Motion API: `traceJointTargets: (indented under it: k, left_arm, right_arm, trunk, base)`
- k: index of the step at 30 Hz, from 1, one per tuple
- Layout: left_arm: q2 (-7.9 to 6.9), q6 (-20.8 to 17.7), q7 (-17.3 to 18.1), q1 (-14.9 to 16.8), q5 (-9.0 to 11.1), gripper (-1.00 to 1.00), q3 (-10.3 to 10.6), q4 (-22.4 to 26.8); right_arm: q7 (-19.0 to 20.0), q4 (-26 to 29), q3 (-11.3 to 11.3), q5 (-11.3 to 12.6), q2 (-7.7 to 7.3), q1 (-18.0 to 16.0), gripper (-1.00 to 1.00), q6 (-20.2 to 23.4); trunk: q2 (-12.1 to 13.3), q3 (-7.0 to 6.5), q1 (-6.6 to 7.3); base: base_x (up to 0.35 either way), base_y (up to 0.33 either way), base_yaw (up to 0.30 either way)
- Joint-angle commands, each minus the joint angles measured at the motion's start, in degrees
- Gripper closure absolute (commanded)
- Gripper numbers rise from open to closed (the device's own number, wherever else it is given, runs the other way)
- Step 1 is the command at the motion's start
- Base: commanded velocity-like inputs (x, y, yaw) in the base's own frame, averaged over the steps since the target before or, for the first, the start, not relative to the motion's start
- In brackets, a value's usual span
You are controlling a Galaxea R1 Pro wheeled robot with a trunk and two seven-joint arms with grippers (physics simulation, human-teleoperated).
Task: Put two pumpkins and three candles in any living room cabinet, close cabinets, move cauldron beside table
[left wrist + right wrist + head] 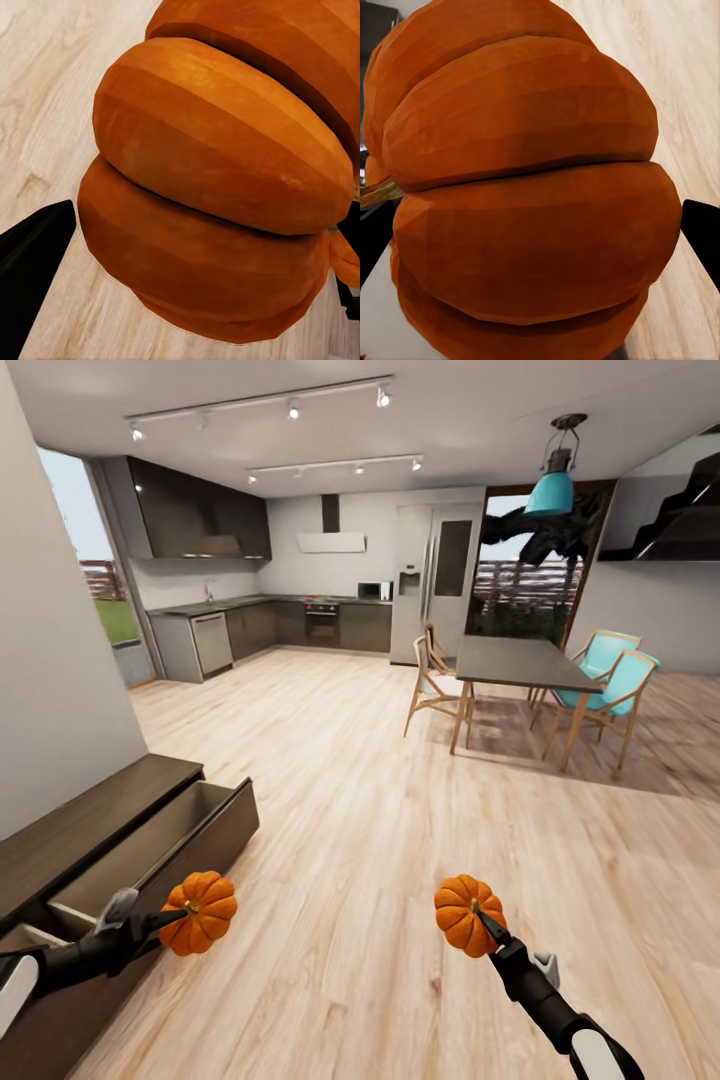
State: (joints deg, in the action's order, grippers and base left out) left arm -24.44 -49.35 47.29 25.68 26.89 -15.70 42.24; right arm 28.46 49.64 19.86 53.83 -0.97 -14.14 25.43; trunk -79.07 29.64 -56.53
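Both grippers were clamped on pumpkins: left gripper (178,918) on one pumpkin (199,912), right gripper (482,922) on the other pumpkin (463,915). Best move: lower the left one into the open cabinet (150,830) drawer, clear of its front.

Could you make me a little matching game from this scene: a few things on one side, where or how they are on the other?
Things:
1. left claw
2. cabinet drawer
3. dining table
4. turquoise lamp

States:
a. hangs from the ceiling
b. pulled open
c. holds a pumpkin
d. has chairs around it

Pairs: 1-c, 2-b, 3-d, 4-a
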Motion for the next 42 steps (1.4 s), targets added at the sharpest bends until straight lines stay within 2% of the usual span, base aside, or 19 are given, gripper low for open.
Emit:
traceJointTargets:
  k: [1, 19, 42]
  left_arm:
    - [0.00, -0.22, -0.04, 0.04, 0.53, 1.00, -0.03, 0.03]
    - [0.00, -0.14, -1.06, 0.04, 0.53, 1.00, -0.03, 0.03]
    - [0.06, -0.13, -1.06, 0.02, 0.53, 1.00, -0.03, 0.03]
  right_arm:
    - [0.02, 0.04, 0.04, 0.22, -0.02, -0.01, 1.00, 0.06]
    - [0.57, 0.08, -0.10, 0.19, -0.07, -0.01, 1.00, 0.07]
    - [0.57, 0.02, -0.08, 0.13, -0.07, -0.01, 1.00, 0.06]
  trunk:
    - [0.00, 0.00, 0.00]
    - [0.00, 0.09, 0.00]
    - [0.00, 1.74, 0.00]
  base:
    - [0.322, -0.096, 0.000]
    - [0.322, -0.105, -0.007]
    - [0.322, -0.114, -0.145]
